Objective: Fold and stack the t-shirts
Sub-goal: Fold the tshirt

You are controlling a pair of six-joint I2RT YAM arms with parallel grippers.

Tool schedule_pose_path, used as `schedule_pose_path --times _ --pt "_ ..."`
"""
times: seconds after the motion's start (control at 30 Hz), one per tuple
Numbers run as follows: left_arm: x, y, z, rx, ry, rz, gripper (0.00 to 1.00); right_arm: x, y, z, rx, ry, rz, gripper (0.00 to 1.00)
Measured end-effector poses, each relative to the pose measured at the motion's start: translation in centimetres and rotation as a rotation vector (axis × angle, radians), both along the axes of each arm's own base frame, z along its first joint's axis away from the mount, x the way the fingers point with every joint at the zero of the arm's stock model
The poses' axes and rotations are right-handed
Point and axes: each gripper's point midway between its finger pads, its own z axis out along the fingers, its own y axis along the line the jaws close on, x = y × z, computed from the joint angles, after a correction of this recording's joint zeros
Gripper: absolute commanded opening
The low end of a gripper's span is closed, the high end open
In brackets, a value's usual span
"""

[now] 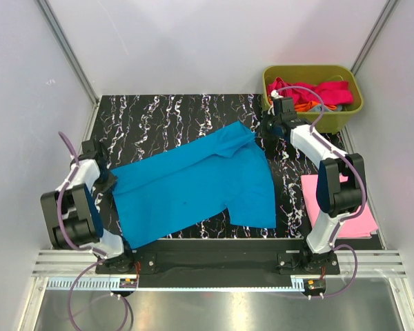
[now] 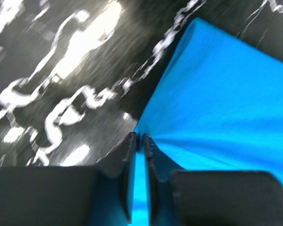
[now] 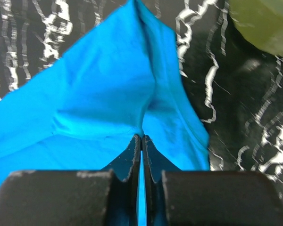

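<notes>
A bright cyan-blue t-shirt (image 1: 193, 183) lies spread across the dark marbled table (image 1: 165, 114). My left gripper (image 1: 110, 183) is at its left edge. In the left wrist view the gripper (image 2: 139, 139) is shut on a thin fold of the cyan cloth (image 2: 217, 94). My right gripper (image 1: 268, 131) is at the shirt's far right corner. In the right wrist view it (image 3: 141, 137) is shut on a pinch of the cyan cloth (image 3: 99, 94). A light pink t-shirt (image 1: 348, 207) lies folded at the near right, partly behind the right arm.
An olive-green tub (image 1: 348, 103) stands at the back right, holding magenta (image 1: 328, 93) and orange (image 1: 303, 107) shirts; its corner (image 3: 259, 23) shows in the right wrist view. White walls close in the table on three sides.
</notes>
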Motion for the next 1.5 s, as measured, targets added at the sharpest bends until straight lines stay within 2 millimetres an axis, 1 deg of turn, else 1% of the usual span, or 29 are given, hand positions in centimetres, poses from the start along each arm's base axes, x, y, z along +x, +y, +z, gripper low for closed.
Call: schedule_pose_path --times 0.07,0.1,0.13,0.2,0.27,0.33,0.37,0.4,0.43,0.5,0.57,0.63,0.7,0.77,0.9,1.03,1.2,1.33,1.43,1.5 --pt "-1.1 -0.1 0.8 0.011 -0.008 0.030 0.33 -0.4 -0.5 -0.3 -0.022 0.016 -0.016 0.19" --pt "-1.5 -0.2 1.1 0.012 -0.012 0.041 0.42 -0.7 -0.8 -0.5 -0.033 0.024 -0.024 0.24" --pt "-1.7 -0.3 1.5 0.013 -0.025 0.054 0.45 -0.9 -1.0 -0.5 -0.044 0.028 -0.029 0.30" --pt "-2.2 -0.6 2.2 0.009 -0.052 0.080 0.47 -1.3 -1.4 -0.2 -0.059 0.028 -0.036 0.35" --pt "-2.4 -0.7 2.6 0.007 -0.062 0.094 0.47 -1.3 -1.4 0.3 -0.062 0.016 -0.029 0.41" --pt "-2.4 -0.7 2.7 0.007 -0.062 0.094 0.46 -1.1 -1.2 0.9 -0.065 0.002 -0.018 0.45" --pt "-2.5 -0.7 2.6 0.005 -0.056 0.094 0.45 -1.0 -1.0 1.2 -0.066 -0.004 -0.012 0.50" --pt "-2.4 -0.7 2.7 0.005 -0.053 0.089 0.45 -0.9 -0.8 1.5 -0.068 -0.013 -0.006 0.52" --pt "-2.2 -0.6 2.8 0.005 -0.053 0.081 0.42 -0.7 -0.3 2.0 -0.069 -0.023 0.008 0.52" --pt "-1.4 -0.5 3.1 0.001 -0.058 0.063 0.40 -0.2 0.9 2.9 -0.061 -0.046 0.035 0.54" --pt "-0.2 -0.5 3.5 -0.009 -0.072 0.049 0.38 1.0 2.8 3.6 -0.044 -0.070 0.071 0.55" --pt "1.0 -0.6 3.5 -0.028 -0.092 0.038 0.38 2.2 4.7 3.7 -0.034 -0.086 0.100 0.56" --pt "1.7 -0.9 3.2 -0.054 -0.103 0.028 0.37 3.1 6.2 2.9 -0.029 -0.082 0.117 0.57" --pt "2.0 -1.3 2.4 -0.085 -0.092 0.018 0.36 4.1 7.7 1.7 -0.018 -0.064 0.130 0.57" --pt "2.7 -2.0 0.1 -0.144 -0.043 0.004 0.35 5.7 9.1 -1.2 -0.001 -0.020 0.126 0.56" --pt "3.1 -2.2 -1.5 -0.178 -0.007 0.005 0.35 7.0 9.7 -3.8 0.007 0.021 0.105 0.54" --pt "4.0 -1.9 -1.6 -0.198 -0.010 0.015 0.35 8.1 9.7 -6.2 -0.010 0.054 0.083 0.53" --pt "5.2 -1.1 -1.6 -0.215 -0.024 0.033 0.36 8.5 9.5 -8.2 -0.034 0.084 0.073 0.53" --pt "6.4 -0.3 -1.6 -0.231 -0.034 0.048 0.36 8.7 9.2 -9.3 -0.049 0.098 0.063 0.53" --pt "7.3 0.4 -1.5 -0.233 -0.040 0.054 0.36 9.0 9.2 -9.6 -0.052 0.100 0.061 0.53"
